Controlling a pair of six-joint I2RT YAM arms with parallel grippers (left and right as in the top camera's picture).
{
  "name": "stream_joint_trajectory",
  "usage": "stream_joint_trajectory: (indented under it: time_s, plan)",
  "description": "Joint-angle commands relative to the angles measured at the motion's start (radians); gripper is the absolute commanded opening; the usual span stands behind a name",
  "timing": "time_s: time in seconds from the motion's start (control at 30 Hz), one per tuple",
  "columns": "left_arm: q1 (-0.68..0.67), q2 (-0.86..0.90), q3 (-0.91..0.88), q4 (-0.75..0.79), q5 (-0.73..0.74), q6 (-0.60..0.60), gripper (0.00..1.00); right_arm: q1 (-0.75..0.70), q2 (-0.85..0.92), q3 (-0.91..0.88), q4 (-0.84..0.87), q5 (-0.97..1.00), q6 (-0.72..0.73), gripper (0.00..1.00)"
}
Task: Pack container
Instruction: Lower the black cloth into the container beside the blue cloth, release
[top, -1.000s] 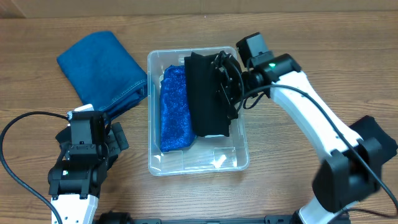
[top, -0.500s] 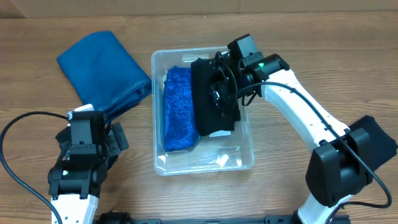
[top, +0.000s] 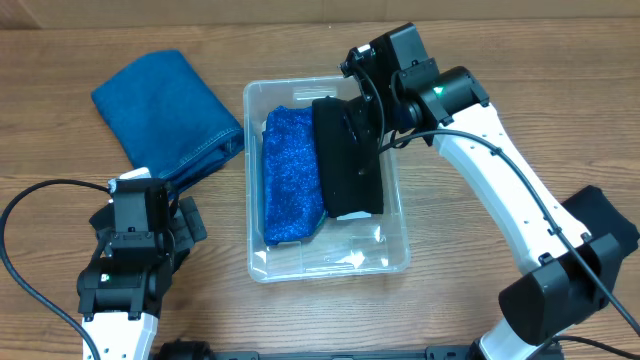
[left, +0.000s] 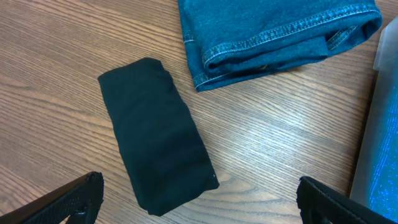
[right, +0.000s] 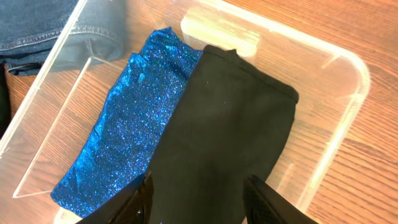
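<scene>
the container (top: 300, 262) sat in the middle of the wood table (top: 60, 150), its long side running from far to near. my right gripper (right: 202, 199) hung right over its far end, fingers apart, with the black cloth (top: 348, 170) lying flat under them beside the sparkly blue cloth (top: 290, 180). so the right arm was nearer. my left gripper (left: 199, 199) was wide open, off to the left, over a second black cloth (left: 158, 162) near the jeans (top: 165, 105). the container's near end had room.

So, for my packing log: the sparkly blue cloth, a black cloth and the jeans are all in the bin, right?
Not the jeans: overhead shows them on the table beside the bin. The blue cloth and black cloth are inside.
</scene>
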Motion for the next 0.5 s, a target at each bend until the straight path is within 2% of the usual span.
stream_joint_trajectory:
  time_s: [0.0,0.03,0.1,0.13,0.27,0.33,0.47]
  plan:
    - [0.005,-0.001,0.016,0.0,-0.003,-0.021,1.0,-0.002,0.073,-0.061,0.024,-0.024,0.018,0.49]
    - [0.005,-0.001,0.016,0.0,-0.003,-0.021,1.0,-0.002,0.096,-0.073,0.031,-0.042,0.018,0.44]
    - [0.005,-0.001,0.016,0.0,-0.003,-0.02,1.0,0.001,0.156,-0.087,0.037,-0.095,0.018,0.26]
    - [0.005,-0.001,0.016,0.0,-0.003,-0.02,1.0,0.006,0.192,-0.087,0.035,-0.117,0.017,0.2]
    - [0.005,-0.001,0.016,-0.004,-0.003,-0.02,1.0,0.047,0.293,-0.087,0.023,-0.113,0.017,0.2]
    - [0.005,-0.001,0.016,-0.01,-0.003,-0.02,1.0,0.061,0.293,-0.084,0.023,-0.085,0.018,0.17]
    - [0.005,-0.001,0.016,-0.011,-0.003,-0.02,1.0,0.066,0.246,0.005,-0.058,0.023,0.076,0.17]
